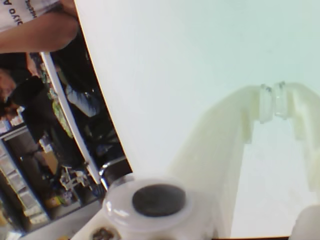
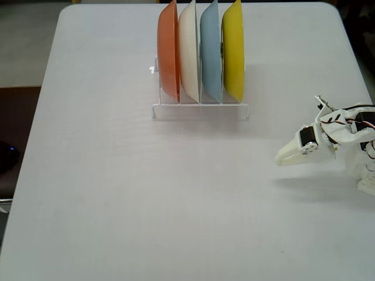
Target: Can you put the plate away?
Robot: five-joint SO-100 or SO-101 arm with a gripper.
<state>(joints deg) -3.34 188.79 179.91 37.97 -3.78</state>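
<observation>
Pincer (image 2: 281, 158) closed and empty; yellow plate (image 2: 234, 50) racked upright.

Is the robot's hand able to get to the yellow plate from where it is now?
Probably yes. The yellow plate stands upright at the right end of the rack, the side facing the hand, with bare table between them. The blue plate right beside it leaves little room.

Glossy yellow plate (image 2: 234, 49), shallow and round, standing on edge in rightmost slot of white wire rack (image 2: 200, 108), just beside light blue plate (image 2: 211, 52).
</observation>
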